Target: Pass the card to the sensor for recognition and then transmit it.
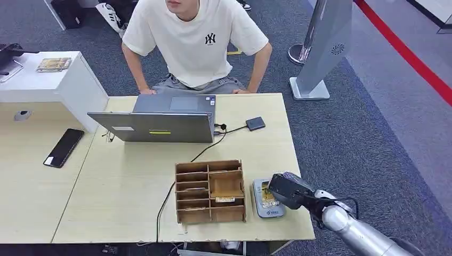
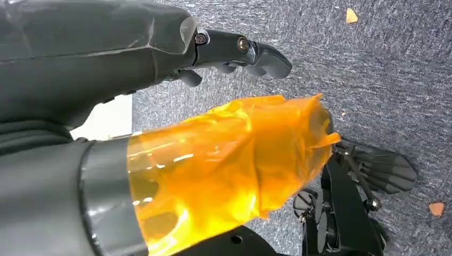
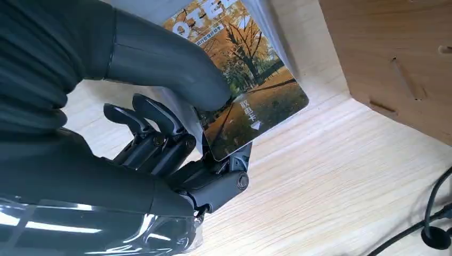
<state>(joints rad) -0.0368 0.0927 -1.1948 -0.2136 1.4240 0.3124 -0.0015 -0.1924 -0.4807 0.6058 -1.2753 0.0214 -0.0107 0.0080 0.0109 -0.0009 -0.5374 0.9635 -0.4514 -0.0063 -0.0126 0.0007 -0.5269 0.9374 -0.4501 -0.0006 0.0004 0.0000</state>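
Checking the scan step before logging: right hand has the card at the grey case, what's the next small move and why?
Probably lift the card off the grey case, then carry it to the black reader cabled to the laptop. The right hand pinches the card between thumb and fingers, over the grey case beside the wooden organizer. Whether the card has been read, I cannot tell.
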